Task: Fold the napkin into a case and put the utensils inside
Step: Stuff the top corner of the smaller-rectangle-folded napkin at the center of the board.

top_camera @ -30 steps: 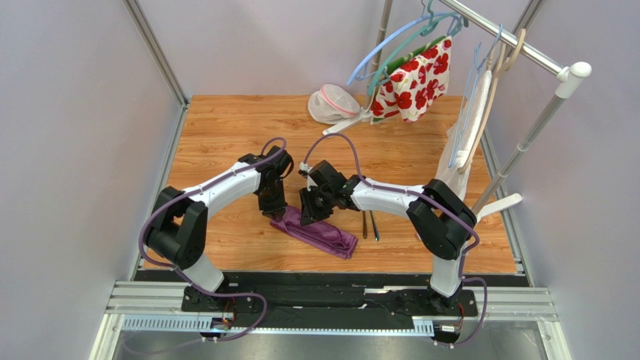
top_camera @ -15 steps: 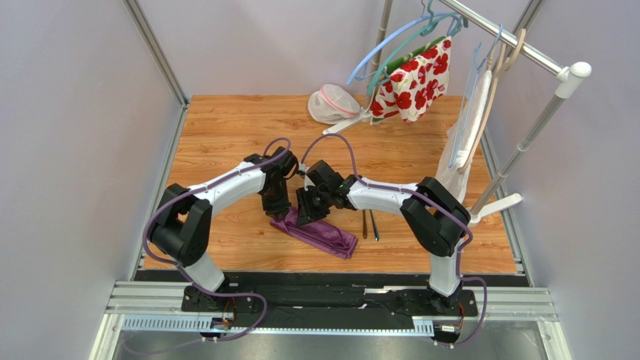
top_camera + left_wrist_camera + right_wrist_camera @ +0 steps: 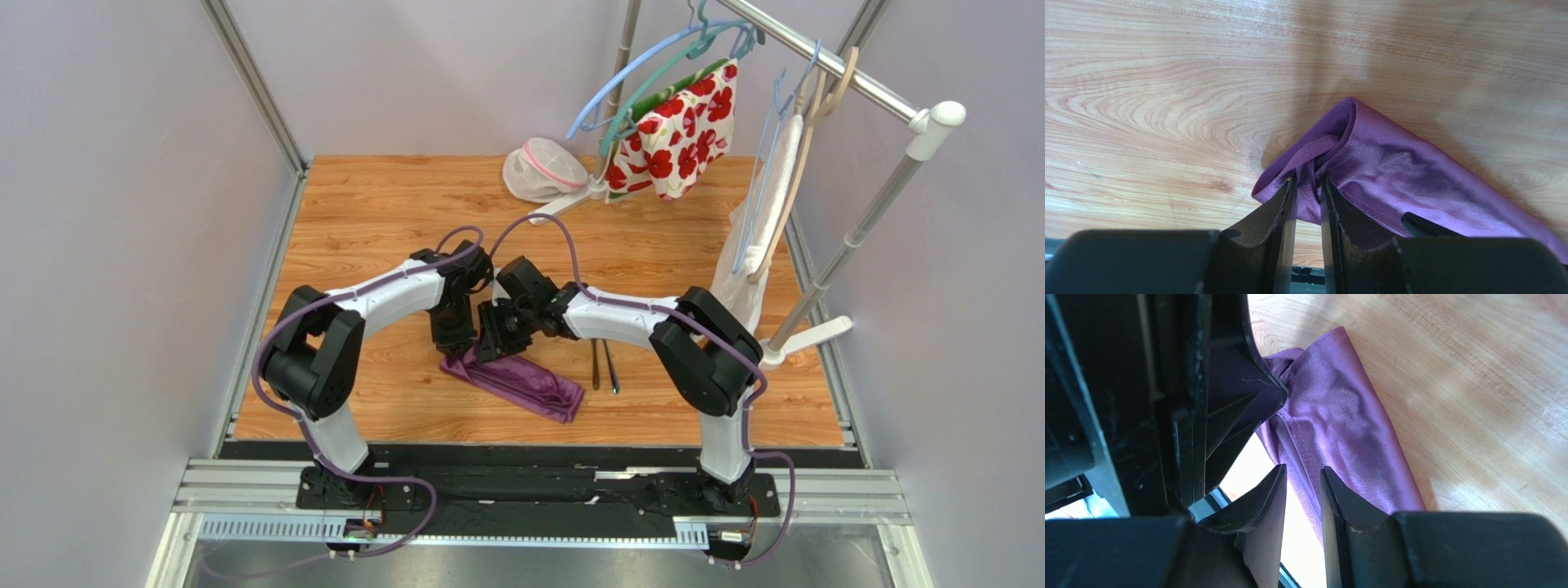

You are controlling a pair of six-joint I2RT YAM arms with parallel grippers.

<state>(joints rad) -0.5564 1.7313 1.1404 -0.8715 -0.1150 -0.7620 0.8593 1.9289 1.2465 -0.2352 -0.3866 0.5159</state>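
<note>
Cloth of dark plum with a soft sheen, the napkin point(image 3: 528, 386) lies on the wooden counter point(image 3: 368, 221) just beyond the arms' bases. It is folded into a narrow strip, with stitched hems showing along its edges. Seen from above, its long axis runs on a slant. The nearer end points toward the right arm's base, and the farther end points up and to the left, under the two wrists. At that farther end the layers bunch into a rumpled corner. The left tool point(image 3: 1308, 181) has its jaws drawn to a thin slot with a fold of that corner between them, not yet pinched. The right tool point(image 3: 1303, 470) sits close beside it, its jaws a little apart with the strip's hem at their tips. I cannot tell whether it grips the cloth. Just right of the strip and apart from it, the utensils point(image 3: 602, 368) lie side by side, pointing away from the arms. At the far edge sit a white mesh pouch point(image 3: 536, 172) and a red-flowered cloth point(image 3: 675, 135) hung from a rail point(image 3: 846, 74).
</note>
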